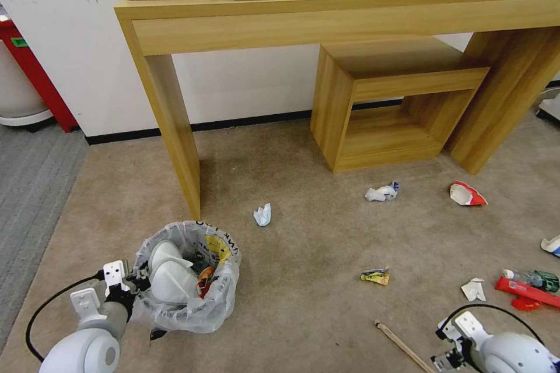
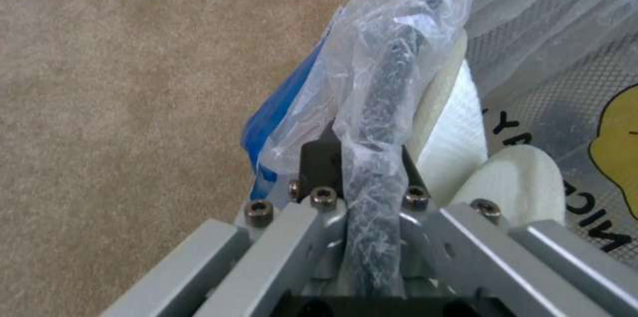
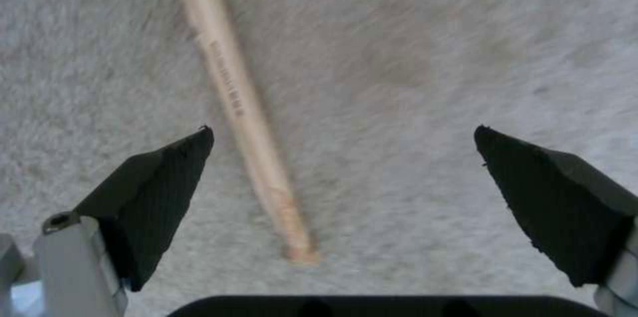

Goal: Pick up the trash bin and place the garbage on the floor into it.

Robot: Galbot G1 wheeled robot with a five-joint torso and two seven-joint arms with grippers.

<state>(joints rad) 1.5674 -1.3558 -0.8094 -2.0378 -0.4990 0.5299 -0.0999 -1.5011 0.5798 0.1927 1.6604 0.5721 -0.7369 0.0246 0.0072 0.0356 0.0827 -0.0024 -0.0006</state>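
Right wrist view: right claw (image 3: pixel 342 167) spread wide, hovering low over wooden stick (image 3: pixel 242 107) on beige floor (image 3: pixel 432 58). Stick lies nearer one pad, so closing could nudge it and make it roll away. Left claw (image 2: pixel 362 177) clamped on trash bin (image 1: pixel 189 277) rim through bag, by bench (image 1: pixel 169 128) leg; thin plastic may slip. White slippers (image 1: pixel 169 280) already inside. Crumpled paper (image 1: pixel 262 214), yellow wrapper (image 1: pixel 375 275), red-white cup (image 1: pixel 466 194), bottle (image 1: pixel 534 278) scattered well apart; nothing blocking stick.
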